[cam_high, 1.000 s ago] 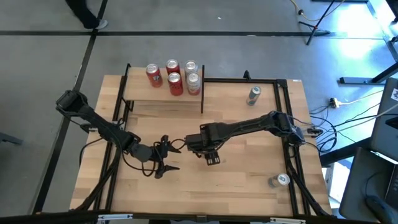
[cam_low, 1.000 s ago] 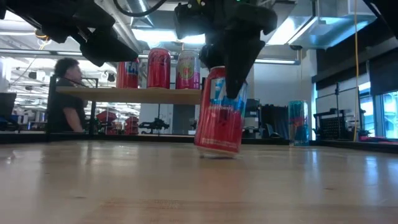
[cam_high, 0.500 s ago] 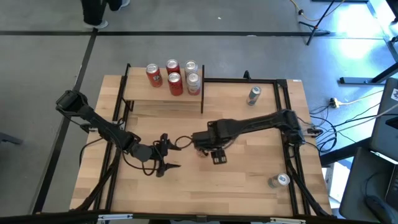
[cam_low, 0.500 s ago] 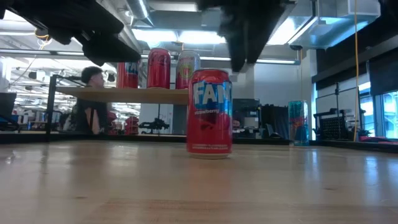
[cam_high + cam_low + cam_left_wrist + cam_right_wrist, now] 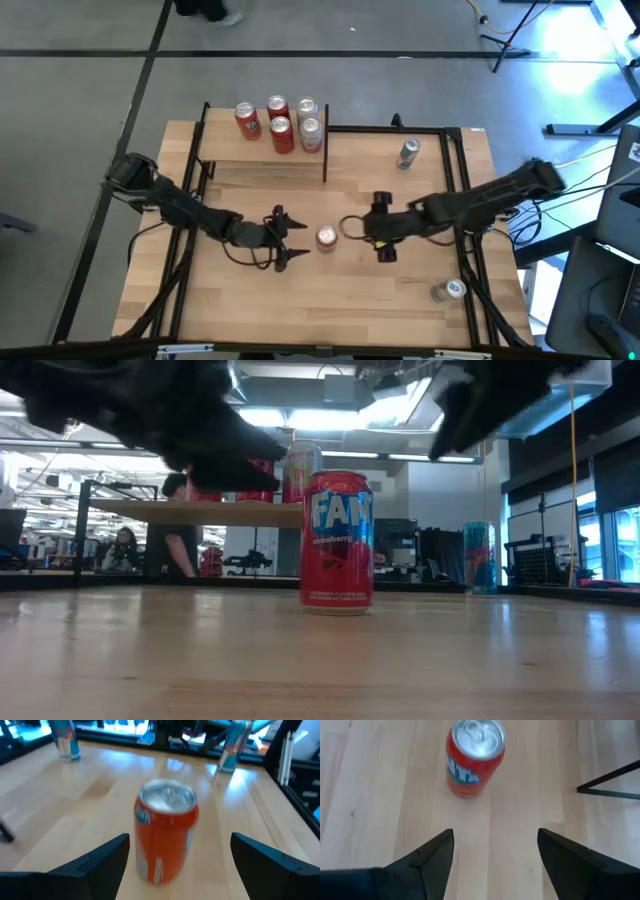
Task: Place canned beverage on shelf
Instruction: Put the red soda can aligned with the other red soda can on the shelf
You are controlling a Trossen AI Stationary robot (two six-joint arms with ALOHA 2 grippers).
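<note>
One red can stands upright on the table, near the middle, nothing touching it; silver lid up, white lettering on its side in the low view. Left tool sits just beside the can on the left arm's side, fingers spread wide apart, the can framed between them in the left wrist view but clear of both. Right tool is on the can's other side, a little farther off, fingers also wide apart and holding nothing; the can stands ahead of them in the right wrist view. Shelf sits at the far edge of the table, toward the left arm's side: light board, thin black posts. Five cans stand in a cluster on its right part, red ones and paler ones. Two more cans on the table: a silver-topped one at the far right, another near the right front corner. A person shows in the room behind the shelf, in the low view.
</note>
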